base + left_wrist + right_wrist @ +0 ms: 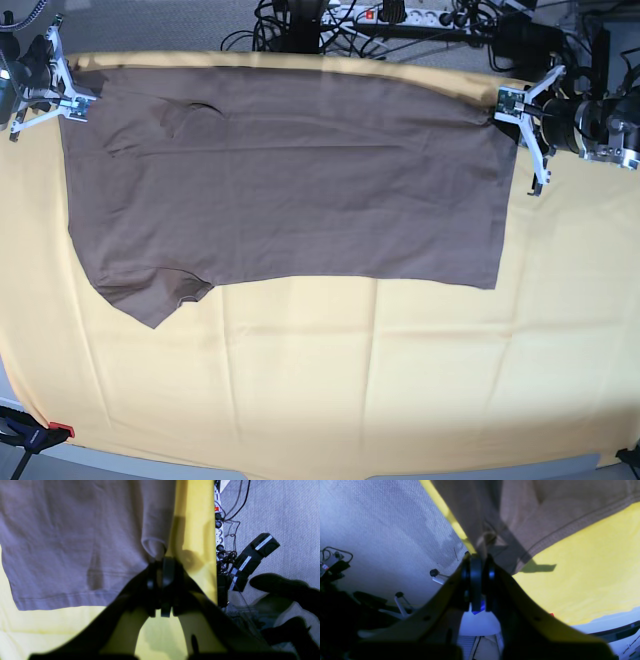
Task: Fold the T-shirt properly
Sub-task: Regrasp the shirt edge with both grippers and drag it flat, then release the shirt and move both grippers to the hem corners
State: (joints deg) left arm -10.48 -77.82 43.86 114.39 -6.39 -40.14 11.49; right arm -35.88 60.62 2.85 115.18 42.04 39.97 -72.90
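So the T-shirt [290, 190] is spread across the yellow cloth [400, 380], toward 12 o'clock. Left claw [508, 108] is clamped on its 3 o'clock corner, right claw [72, 100] on the 9 o'clock corner.

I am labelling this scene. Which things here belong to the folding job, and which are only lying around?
Job: T-shirt; left gripper and right gripper, each shut on a far corner.
Lying around: yellow cloth, power strip, cables.
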